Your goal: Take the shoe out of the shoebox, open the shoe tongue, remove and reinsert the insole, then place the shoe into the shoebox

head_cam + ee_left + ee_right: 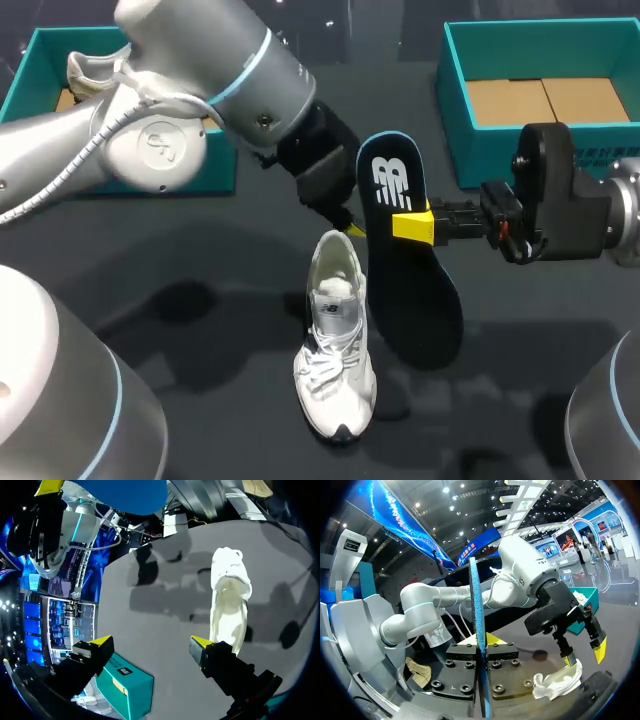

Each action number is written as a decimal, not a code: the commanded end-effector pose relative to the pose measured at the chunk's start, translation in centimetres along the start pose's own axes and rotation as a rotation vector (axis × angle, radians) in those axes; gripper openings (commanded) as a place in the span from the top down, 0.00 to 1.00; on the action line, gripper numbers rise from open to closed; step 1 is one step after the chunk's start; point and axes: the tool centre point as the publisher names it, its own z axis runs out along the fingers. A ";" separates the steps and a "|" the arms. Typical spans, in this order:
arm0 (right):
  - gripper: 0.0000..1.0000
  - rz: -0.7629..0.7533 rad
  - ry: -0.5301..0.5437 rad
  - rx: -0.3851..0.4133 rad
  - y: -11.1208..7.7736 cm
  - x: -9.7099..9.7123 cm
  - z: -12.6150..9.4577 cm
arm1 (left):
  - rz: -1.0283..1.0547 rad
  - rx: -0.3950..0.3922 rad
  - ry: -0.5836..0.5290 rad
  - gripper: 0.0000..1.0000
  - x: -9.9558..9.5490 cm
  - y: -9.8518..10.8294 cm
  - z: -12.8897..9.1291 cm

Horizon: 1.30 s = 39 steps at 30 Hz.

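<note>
White shoe [335, 350] flat on table [200, 300], toe toward robot. R gripper [412, 226] clamped on insole [405, 270], held on edge just right of shoe. L gripper [151, 641] spread wide over shoe's heel, one tip just beside it. Shoebox [455, 90] back-right of shoe, well apart.

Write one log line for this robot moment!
right gripper: shut on insole | left gripper: open by sneaker | sneaker: on table
</note>
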 end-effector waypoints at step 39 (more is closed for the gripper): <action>1.00 0.035 0.006 -0.014 0.4 -0.7 -0.5 | 0.221 -0.100 -0.709 0.00 -2.8 -0.3 -6.8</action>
